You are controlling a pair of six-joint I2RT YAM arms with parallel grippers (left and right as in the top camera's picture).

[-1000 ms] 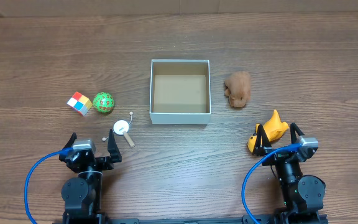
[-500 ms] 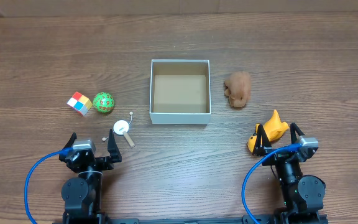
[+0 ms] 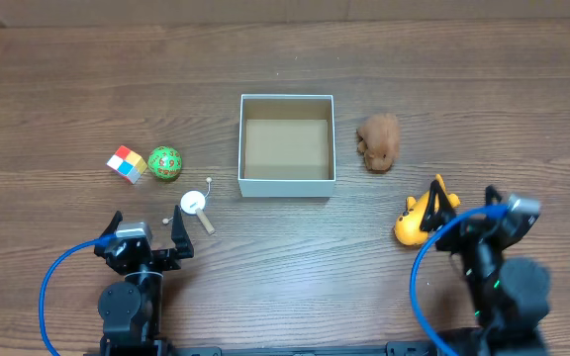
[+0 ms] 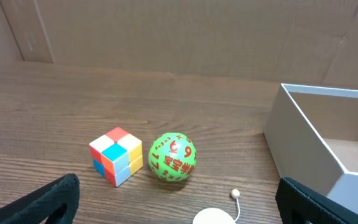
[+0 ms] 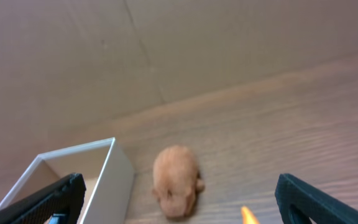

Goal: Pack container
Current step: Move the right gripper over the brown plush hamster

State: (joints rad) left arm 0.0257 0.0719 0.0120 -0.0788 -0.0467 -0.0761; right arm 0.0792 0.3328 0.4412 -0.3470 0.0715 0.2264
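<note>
The container (image 3: pixel 287 185), a square white-walled box with a tan inside and nothing in it, stands at mid-table; it also shows in the left wrist view (image 4: pixel 303 134) and the right wrist view (image 5: pixel 114 174). My left gripper (image 3: pixel 147 222) (image 4: pixel 185 208) is open and empty, near the table's front left. My right gripper (image 3: pixel 460 204) (image 5: pixel 182 202) is open and empty, raised beside an orange toy (image 3: pixel 414 222) (image 5: pixel 248 216). A brown plush toy (image 3: pixel 379 141) (image 5: pixel 176 180) lies just right of the container.
Left of the container lie a multicoloured cube (image 3: pixel 126 164) (image 4: pixel 117 155), a green ball with red marks (image 3: pixel 164 163) (image 4: pixel 173 157) and a small white disc toy with a stick and beads (image 3: pixel 196 205) (image 4: pixel 213 218). A cardboard wall stands behind the table.
My right arm has swung to the right and risen, uncovering more of the orange toy. The left arm and the objects have not moved.
</note>
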